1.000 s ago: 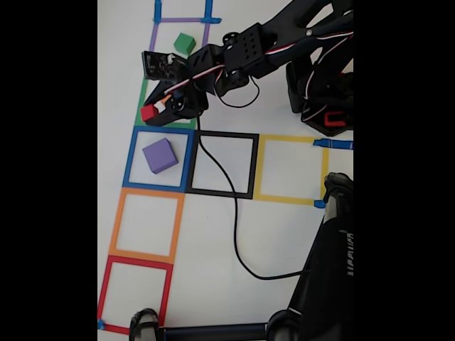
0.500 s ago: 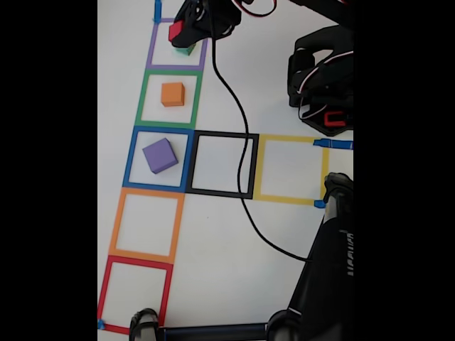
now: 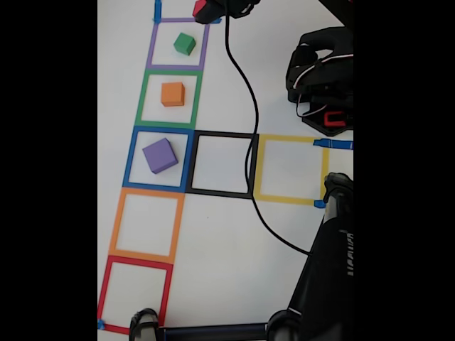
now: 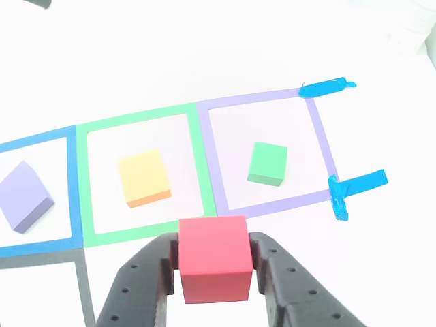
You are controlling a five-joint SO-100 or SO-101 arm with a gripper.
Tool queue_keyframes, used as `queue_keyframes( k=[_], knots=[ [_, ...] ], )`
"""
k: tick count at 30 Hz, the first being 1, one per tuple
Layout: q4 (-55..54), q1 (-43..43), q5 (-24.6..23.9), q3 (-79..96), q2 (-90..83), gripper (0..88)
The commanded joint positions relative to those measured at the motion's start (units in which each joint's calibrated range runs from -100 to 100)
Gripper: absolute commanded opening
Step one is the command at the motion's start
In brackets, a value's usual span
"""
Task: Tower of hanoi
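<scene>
Since half a second ago the gripper (image 3: 213, 8) has carried the red cube (image 3: 200, 8) further toward the top edge of the fixed view, clear of the purple tape square (image 3: 151, 44), so the green cube (image 3: 185, 44) inside it now shows whole. Orange cube (image 3: 172, 94) sits in the green tape square (image 3: 141, 99) just below, purple cube (image 3: 160, 155) in the blue tape square (image 3: 131, 158) below that, each apart from its outline. A black cable (image 3: 250, 128) trails down from the arm across the black tape square (image 3: 253, 165), toward the dark stand (image 3: 330, 270) at lower right. Arm base (image 3: 323, 78) stands at right of centre. In the other view the gripper (image 4: 214, 269) fingers (image 4: 146, 272) press both sides of the red cube (image 4: 214, 262), jaws closed to its width, cube lifted off the surface, low centre of frame. Beyond it: green cube (image 4: 267, 162) right of centre, orange cube (image 4: 144, 177) left, purple cube (image 4: 26, 196) at far left edge. Blue tape tabs (image 4: 327, 87) mark the purple square's right corners. Surface is a plain white table (image 3: 213, 241), brightly lit.
</scene>
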Motion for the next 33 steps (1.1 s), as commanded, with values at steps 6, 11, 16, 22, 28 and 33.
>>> queue_keyframes(
  k=[6,11,16,22,28,33],
  knots=[
    [-34.5,7.4,0.0,31.6,-2.8,1.1],
    [-57.6,8.8,0.0,44.5,4.2,1.1],
    [-75.5,10.4,0.0,50.2,14.7,1.1],
    [-92.6,12.1,0.0,53.5,26.7,1.1],
    [-101.1,13.7,0.0,52.7,34.8,1.1],
    [-105.7,14.5,0.0,52.3,40.0,1.1]
  ],
)
